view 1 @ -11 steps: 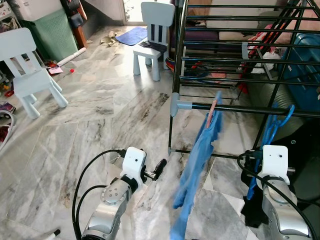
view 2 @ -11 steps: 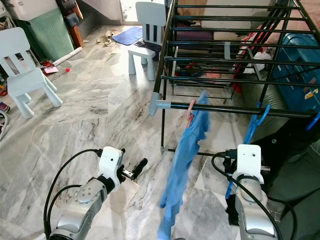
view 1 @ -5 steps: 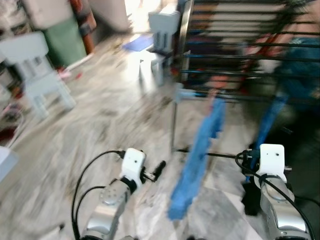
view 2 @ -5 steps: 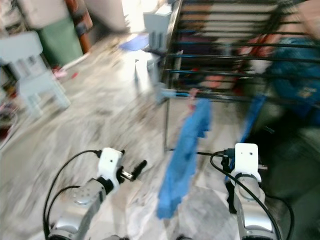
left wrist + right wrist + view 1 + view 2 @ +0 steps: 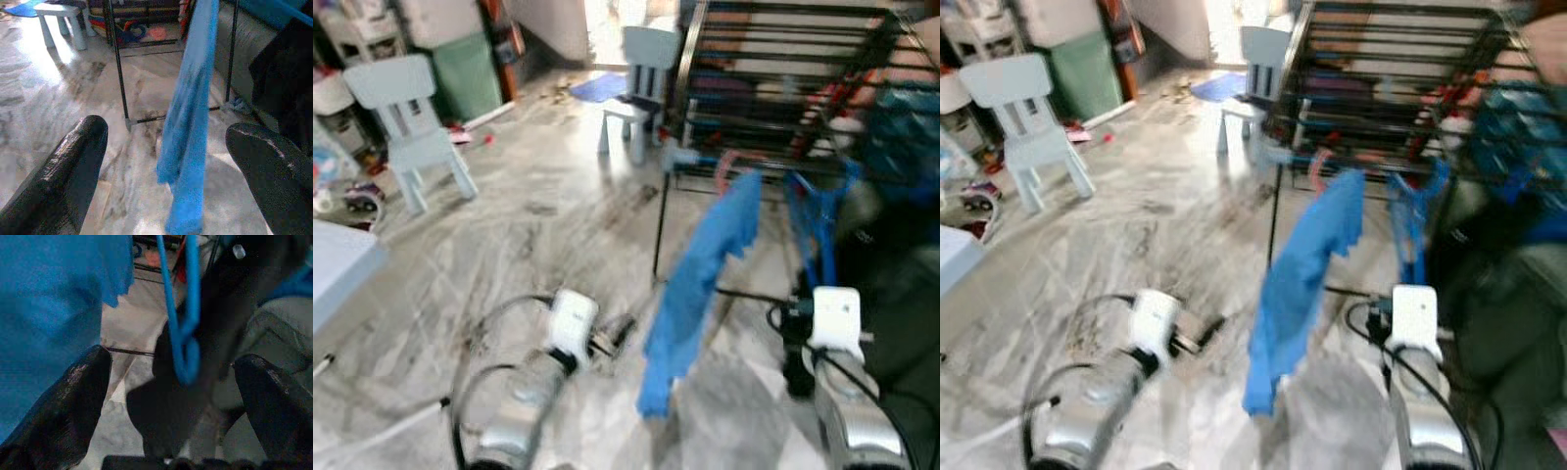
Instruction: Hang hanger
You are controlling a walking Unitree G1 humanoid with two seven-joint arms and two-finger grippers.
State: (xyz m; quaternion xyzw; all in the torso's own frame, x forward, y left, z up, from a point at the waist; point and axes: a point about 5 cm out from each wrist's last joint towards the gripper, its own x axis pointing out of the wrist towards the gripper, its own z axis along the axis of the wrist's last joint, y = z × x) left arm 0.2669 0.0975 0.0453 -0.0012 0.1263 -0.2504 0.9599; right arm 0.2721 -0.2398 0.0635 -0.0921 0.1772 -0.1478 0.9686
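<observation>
A black drying rack [image 5: 783,59] stands ahead on the right. A blue garment [image 5: 705,264] hangs from a pink hanger [image 5: 1317,166] on the rack's front bar. A blue hanger [image 5: 813,225] hangs on the same bar further right. My left gripper [image 5: 622,333] is held low over the floor, left of the garment. In the left wrist view it [image 5: 166,132] is open, with the garment [image 5: 190,112] well beyond its fingers. My right gripper [image 5: 173,361] is open below the blue hanger [image 5: 188,333], apart from it and holding nothing.
Two pale blue children's chairs [image 5: 411,108] [image 5: 641,73] stand on the marble floor, and a green bin [image 5: 470,73] is at the back left. A white surface [image 5: 337,269] juts in at the left. A blue case [image 5: 911,127] and dark items sit right of the rack.
The whole picture has shifted and blurred as the camera moved, so more of the room's left side shows. Both arms have moved level, still low, and both grippers are open as before.
</observation>
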